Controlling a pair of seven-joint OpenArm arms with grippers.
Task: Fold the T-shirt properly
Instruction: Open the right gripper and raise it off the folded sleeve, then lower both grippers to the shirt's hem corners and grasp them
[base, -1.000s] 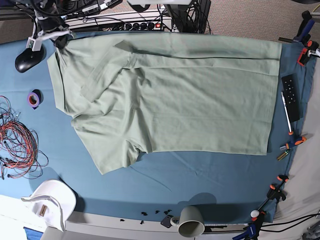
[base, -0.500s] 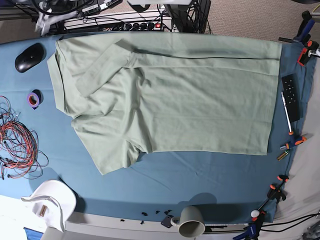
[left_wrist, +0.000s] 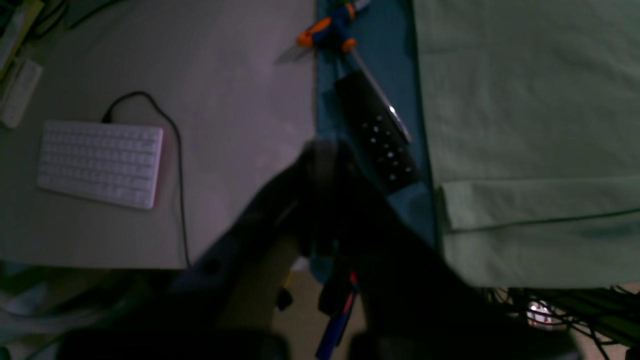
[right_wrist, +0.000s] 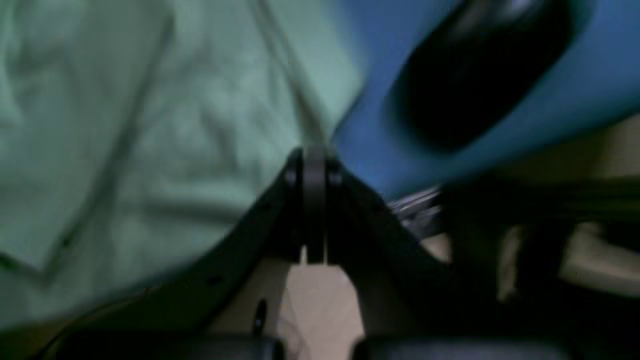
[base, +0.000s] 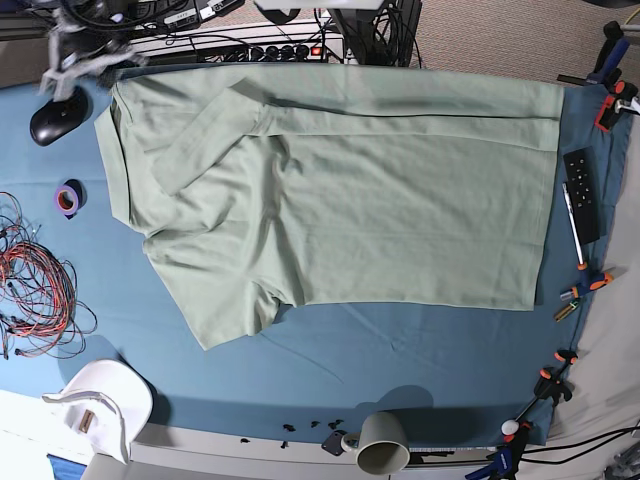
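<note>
The pale green T-shirt (base: 340, 190) lies spread on the blue table cloth (base: 400, 350). Its far edge is folded over in a long strip and one sleeve is folded in at the far left. My right gripper (base: 80, 62) is blurred at the far left corner, just off the T-shirt (right_wrist: 150, 125). In the right wrist view the right gripper (right_wrist: 314, 152) is shut on nothing. My left gripper (left_wrist: 324, 147) is also shut and empty, beyond the table's right edge beside the T-shirt (left_wrist: 525, 125). It does not show in the base view.
A black mouse (base: 58, 118), a purple tape roll (base: 68, 196) and red wires (base: 35, 290) lie at the left. A black remote (base: 580, 195), a pen and orange clamps (base: 612, 100) line the right edge. A cup (base: 382, 442) stands at the front edge. A white keyboard (left_wrist: 100, 162) sits off the table.
The right gripper has left the shirt's far left corner, lifting away and then shifting left above the mouse. The shirt's far left corner and folded-in sleeve have shifted a little to the left.
</note>
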